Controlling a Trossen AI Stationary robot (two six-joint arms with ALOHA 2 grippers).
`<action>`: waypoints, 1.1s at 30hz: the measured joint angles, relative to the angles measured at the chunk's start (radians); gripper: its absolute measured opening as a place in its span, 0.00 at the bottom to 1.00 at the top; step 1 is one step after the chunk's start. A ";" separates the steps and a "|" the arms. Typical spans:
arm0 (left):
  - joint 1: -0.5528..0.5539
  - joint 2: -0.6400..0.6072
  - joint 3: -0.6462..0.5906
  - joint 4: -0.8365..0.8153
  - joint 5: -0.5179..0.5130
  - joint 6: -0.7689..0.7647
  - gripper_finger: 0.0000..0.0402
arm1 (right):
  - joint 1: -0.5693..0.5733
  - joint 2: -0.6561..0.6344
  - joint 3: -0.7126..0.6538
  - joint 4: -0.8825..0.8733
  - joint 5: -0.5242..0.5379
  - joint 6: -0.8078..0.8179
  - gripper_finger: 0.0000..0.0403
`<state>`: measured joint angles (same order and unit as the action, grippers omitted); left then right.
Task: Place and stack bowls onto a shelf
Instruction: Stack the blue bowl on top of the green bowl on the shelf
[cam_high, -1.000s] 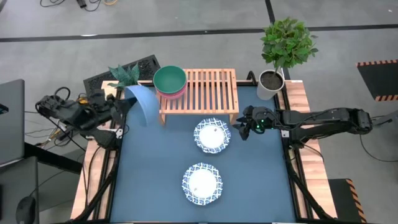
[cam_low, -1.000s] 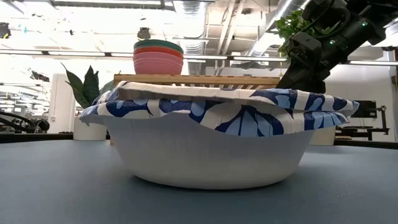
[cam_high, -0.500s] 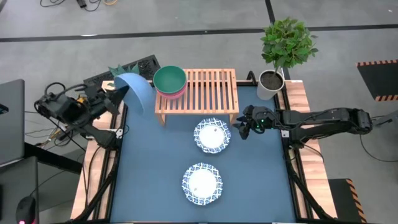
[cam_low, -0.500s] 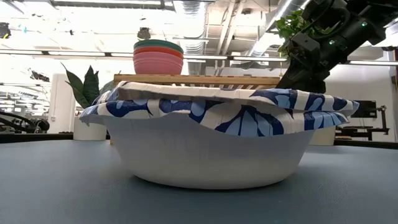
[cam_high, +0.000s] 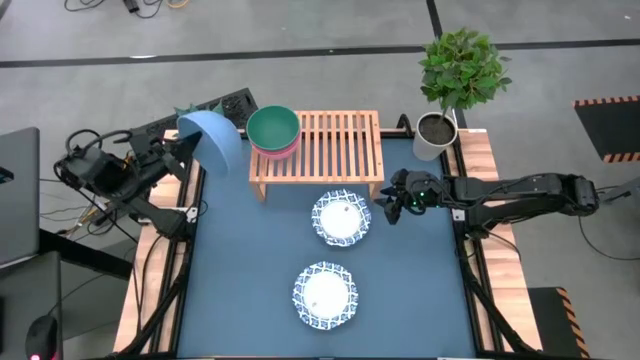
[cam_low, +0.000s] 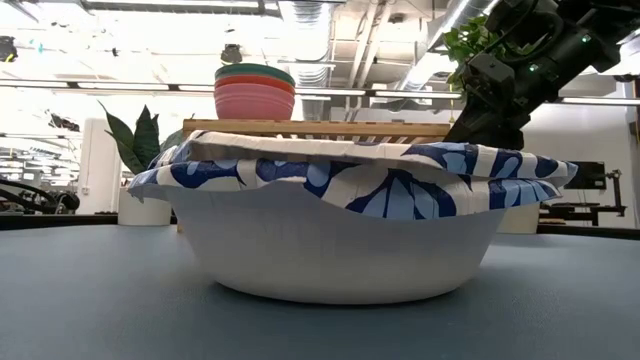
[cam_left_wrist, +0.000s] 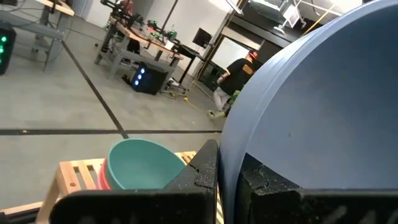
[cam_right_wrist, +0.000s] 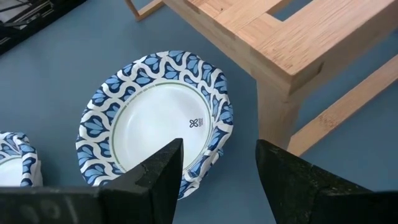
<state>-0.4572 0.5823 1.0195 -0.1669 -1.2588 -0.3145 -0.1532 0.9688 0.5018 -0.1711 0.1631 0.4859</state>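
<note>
Behind table (cam_high: 250, 290): potted plant (cam_high: 455, 85) (right), shelf (cam_high: 320, 150) between.

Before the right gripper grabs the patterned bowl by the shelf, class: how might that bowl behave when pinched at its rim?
The bowl looks like thin paper with a wavy, crinkled rim, so it is probably very light and may flex under the open right gripper. It sits flat and wide on the table, so tipping seems unlikely, though it could slide if nudged.
</note>
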 joint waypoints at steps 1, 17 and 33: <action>0.000 0.000 0.000 0.000 -0.003 0.000 0.00 | 0.000 0.000 0.000 0.000 0.000 0.000 0.56; 0.061 0.130 0.001 -0.053 0.079 -0.053 0.00 | 0.000 0.000 0.000 0.000 0.020 0.004 0.56; 0.425 0.199 0.024 -0.122 0.564 -0.184 0.00 | 0.000 0.000 0.000 0.002 0.022 0.012 0.56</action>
<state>-0.0326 0.7809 1.0435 -0.2888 -0.6949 -0.4986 -0.1532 0.9688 0.5018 -0.1696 0.1852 0.4976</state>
